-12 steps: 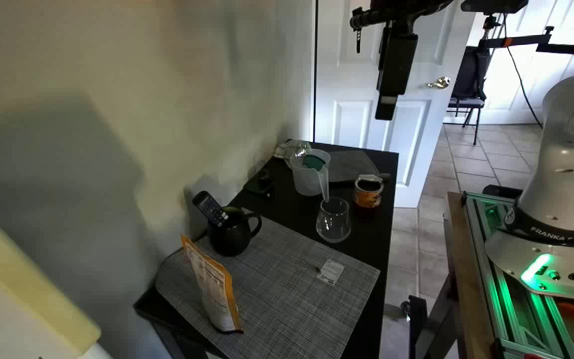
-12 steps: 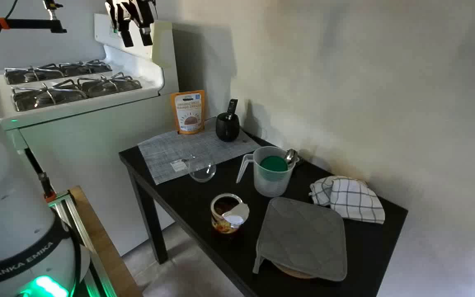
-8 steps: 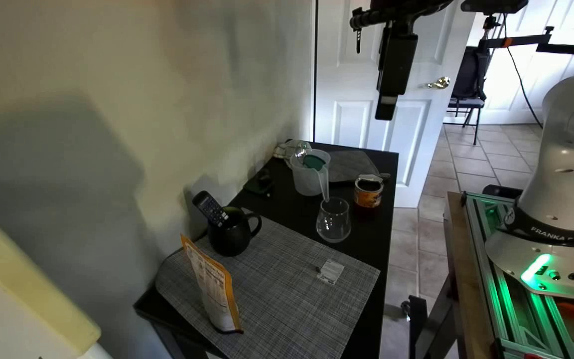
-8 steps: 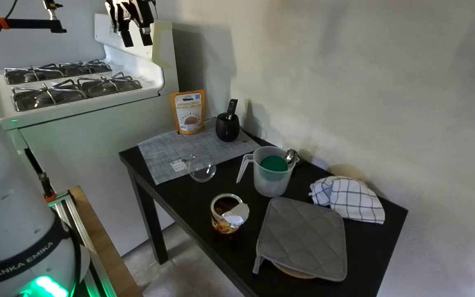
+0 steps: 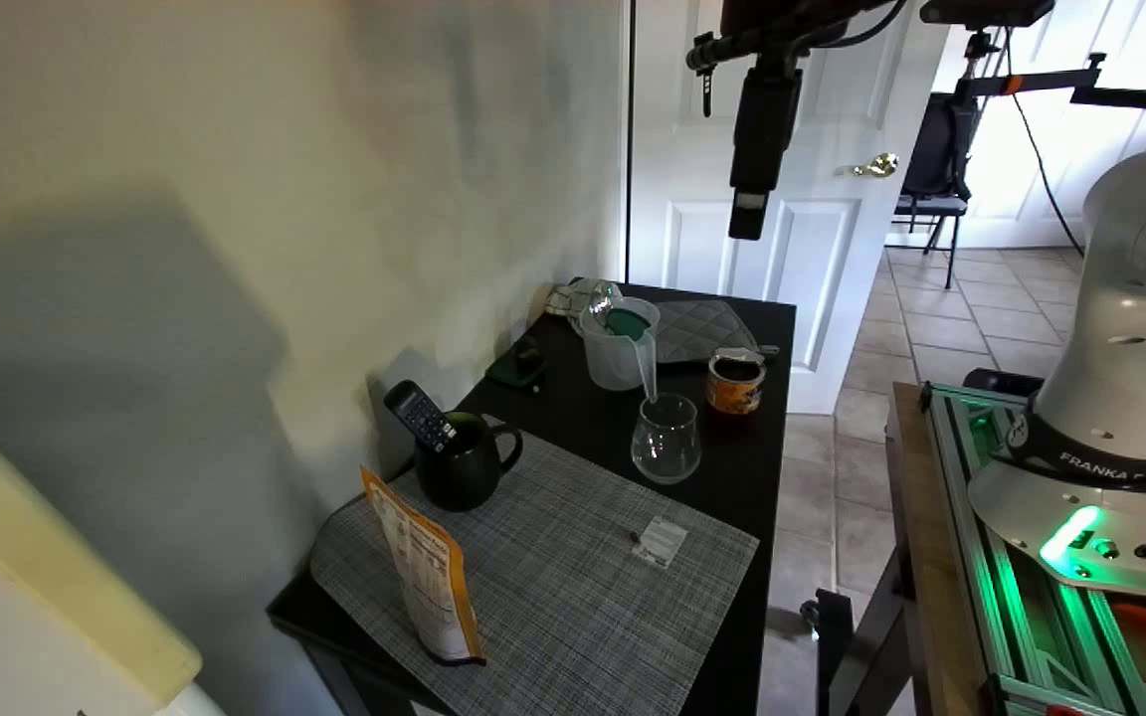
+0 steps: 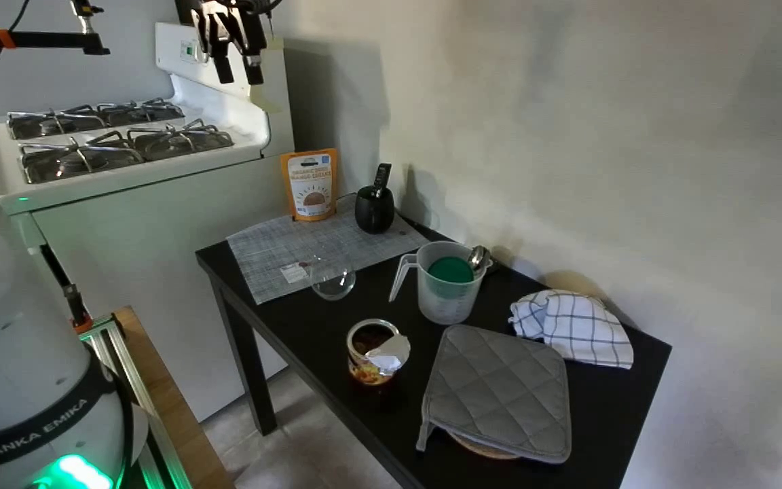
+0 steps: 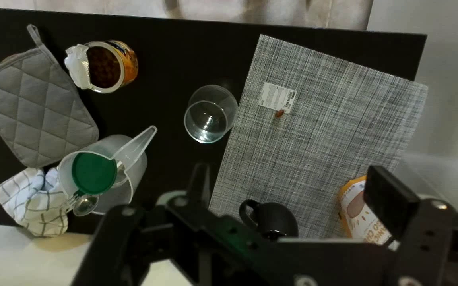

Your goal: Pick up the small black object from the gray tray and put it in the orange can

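A tiny dark object (image 5: 636,537) lies on the gray mat (image 5: 573,607) at the edge of a white label. In the wrist view the object (image 7: 279,113) looks reddish brown. The orange can (image 5: 735,386) stands on the black table in both exterior views (image 6: 370,370), its foil lid peeled back. In the wrist view the can (image 7: 129,65) is at the upper left, open, with dark contents. My gripper (image 6: 239,73) is high above the table, open and empty. In the wrist view its fingers stand wide apart around the gripper's middle (image 7: 294,184).
A clear glass (image 7: 209,115) stands between the mat and the can. A measuring jug (image 6: 449,292), gray pot holder (image 6: 499,394) and checked cloth (image 6: 578,326) are on the table. A black mug (image 5: 464,467) with a remote and an orange pouch (image 5: 429,577) stand on the mat by the wall.
The gripper has shifted a little, leftward in one exterior view and rightward and slightly down in the other. The objects on the table have not moved.
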`<action>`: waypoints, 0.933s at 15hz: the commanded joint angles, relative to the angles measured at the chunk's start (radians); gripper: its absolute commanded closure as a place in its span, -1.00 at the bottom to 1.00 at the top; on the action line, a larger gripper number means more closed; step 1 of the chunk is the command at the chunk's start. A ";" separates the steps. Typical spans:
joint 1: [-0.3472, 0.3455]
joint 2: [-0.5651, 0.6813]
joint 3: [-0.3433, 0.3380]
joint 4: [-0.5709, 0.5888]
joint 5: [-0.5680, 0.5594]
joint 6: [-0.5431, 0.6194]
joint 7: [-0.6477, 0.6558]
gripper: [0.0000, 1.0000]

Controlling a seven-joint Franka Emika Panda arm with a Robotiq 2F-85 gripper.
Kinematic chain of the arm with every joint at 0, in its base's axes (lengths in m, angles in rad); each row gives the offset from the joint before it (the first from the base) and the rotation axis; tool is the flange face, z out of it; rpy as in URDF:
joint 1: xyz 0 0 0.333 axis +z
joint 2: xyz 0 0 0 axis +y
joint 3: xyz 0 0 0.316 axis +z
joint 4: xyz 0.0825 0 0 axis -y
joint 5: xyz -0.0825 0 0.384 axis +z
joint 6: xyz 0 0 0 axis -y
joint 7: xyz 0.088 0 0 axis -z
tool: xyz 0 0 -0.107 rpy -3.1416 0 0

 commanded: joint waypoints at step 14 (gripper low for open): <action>-0.019 0.283 0.064 -0.286 -0.089 0.396 0.463 -1.00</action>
